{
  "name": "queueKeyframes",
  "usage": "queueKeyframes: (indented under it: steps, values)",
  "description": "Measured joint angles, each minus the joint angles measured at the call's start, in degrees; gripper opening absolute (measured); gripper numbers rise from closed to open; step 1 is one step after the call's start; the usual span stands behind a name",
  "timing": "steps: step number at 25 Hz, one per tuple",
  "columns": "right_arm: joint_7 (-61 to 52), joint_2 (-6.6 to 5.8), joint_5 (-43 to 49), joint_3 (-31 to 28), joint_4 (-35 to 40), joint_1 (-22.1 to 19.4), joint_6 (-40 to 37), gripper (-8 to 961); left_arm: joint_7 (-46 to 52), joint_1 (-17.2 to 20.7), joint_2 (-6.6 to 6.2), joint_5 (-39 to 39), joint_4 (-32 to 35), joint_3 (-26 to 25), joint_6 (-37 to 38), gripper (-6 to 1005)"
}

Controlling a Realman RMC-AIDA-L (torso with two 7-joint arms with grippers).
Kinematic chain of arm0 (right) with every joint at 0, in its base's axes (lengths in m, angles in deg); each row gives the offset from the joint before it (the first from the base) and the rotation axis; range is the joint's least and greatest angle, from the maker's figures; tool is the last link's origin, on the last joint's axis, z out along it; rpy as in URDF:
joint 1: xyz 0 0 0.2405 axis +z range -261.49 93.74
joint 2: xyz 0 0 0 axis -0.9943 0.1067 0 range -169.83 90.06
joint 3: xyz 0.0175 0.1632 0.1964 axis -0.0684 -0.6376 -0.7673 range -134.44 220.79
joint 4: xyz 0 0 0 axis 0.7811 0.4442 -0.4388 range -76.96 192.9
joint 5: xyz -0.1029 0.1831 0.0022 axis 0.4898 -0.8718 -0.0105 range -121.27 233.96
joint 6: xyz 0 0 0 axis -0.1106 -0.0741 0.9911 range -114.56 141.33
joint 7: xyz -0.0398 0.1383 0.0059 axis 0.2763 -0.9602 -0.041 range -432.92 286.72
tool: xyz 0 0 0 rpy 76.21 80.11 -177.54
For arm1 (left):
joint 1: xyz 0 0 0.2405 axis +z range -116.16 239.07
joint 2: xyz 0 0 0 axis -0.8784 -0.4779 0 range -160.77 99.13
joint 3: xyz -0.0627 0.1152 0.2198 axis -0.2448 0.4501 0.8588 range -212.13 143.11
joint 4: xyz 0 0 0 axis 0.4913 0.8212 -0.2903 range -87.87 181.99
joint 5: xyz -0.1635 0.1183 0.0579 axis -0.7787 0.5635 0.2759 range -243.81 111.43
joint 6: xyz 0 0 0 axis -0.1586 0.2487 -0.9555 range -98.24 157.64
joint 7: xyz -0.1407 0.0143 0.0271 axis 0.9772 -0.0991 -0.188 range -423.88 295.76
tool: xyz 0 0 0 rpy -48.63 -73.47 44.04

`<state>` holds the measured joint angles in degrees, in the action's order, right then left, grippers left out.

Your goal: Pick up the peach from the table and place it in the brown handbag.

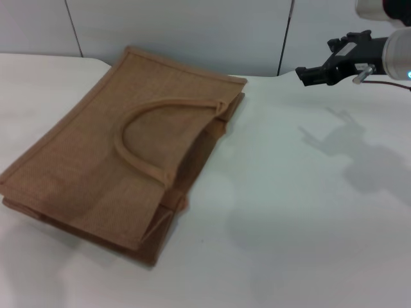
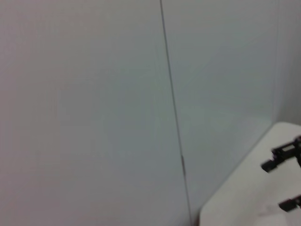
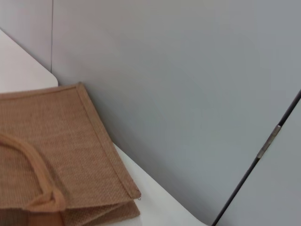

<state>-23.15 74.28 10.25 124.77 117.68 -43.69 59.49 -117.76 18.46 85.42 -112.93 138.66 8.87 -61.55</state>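
A brown handbag (image 1: 109,160) lies flat on its side across the left part of the white desk (image 1: 289,212), one arched loop handle (image 1: 144,138) resting on its upper face, its open mouth turned toward the desk's middle. The peach appears in none of the views. At the far right, the right hand (image 1: 308,75) hangs above the desk, clear of the bag, its black fingers parted and grasping nothing. The left hand is out of view.
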Motion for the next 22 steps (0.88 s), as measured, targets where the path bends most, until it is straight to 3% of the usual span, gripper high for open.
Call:
queueKeyframes:
  steps: [3, 9, 17, 22]
  values:
    - [0.09, 0.29, -0.14, -0.02, -0.09, 0.07, -0.74, 879, -0.59, 1.01, 0.43, -0.71, -0.51, -1.04, 2.55, 351]
    - [0.62, 1.51, -0.44, 0.29, 0.00, -0.71, -8.73, 879, -4.04, 8.79, 0.74, -10.25, -3.23, -0.77, 14.44, 639]
    - [4.29, 1.68, -8.08, 6.38, 0.80, -3.76, -26.67, 879, -20.63, 18.55, 0.99, -33.72, -17.59, -0.75, 28.77, 696]
    - [11.99, 1.63, -18.61, 11.18, 2.85, -8.07, -38.94, 878, -35.35, 19.96, 1.23, -44.52, -30.48, -0.76, 32.36, 697]
